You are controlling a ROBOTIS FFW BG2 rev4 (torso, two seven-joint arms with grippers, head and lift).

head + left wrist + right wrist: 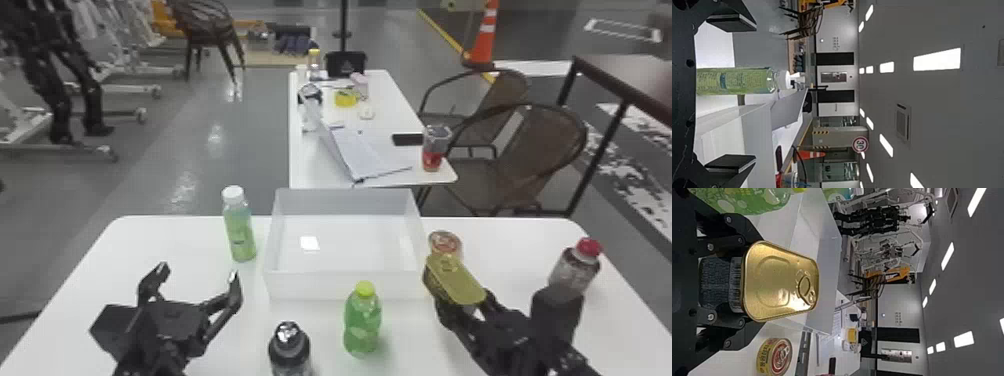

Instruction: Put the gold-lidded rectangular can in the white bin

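R gripper [469, 306] grips rect. can [433, 286] w/ shiny, rounded-corner gold lid [775, 280].

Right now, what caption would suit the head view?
The right gripper holds the gold-lidded can beside the white bin; the left gripper is open.

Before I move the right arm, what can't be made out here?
- Dark bottle, head view: base cut off by the bottom edge.
- Red-capped bottle, head view: lower part hidden by the right arm.
- Gold-lidded can, right wrist view: underside hidden behind its lid.
- White-capped bottle, left wrist view: label print too small.
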